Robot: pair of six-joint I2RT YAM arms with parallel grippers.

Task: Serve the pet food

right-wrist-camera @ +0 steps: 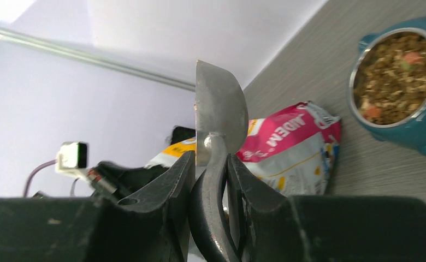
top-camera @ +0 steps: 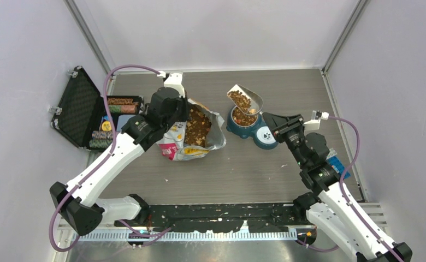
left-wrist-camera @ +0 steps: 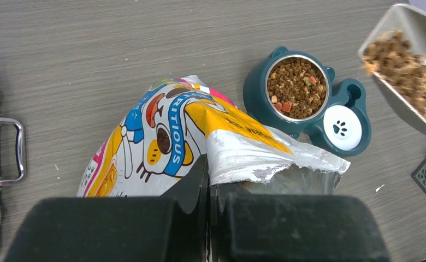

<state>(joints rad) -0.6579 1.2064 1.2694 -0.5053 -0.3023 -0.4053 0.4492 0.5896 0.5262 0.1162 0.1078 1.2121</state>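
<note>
Though invisible from right wrist, pet food (top-camera: pixel 240 100) in scoop (top-camera: pixel 253 97)

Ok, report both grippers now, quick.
Left gripper: jaws shut, pinching the torn rim of the food bag.
Right gripper: jaws closed on the handle of the metal scoop, which is loaded with kibble.

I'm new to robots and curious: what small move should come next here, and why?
Probably tip the scoop so its kibble slides into the bowl. The right gripper holds the loaded scoop raised close by the bowl, which already holds some; the left gripper pinches the bag.
</note>
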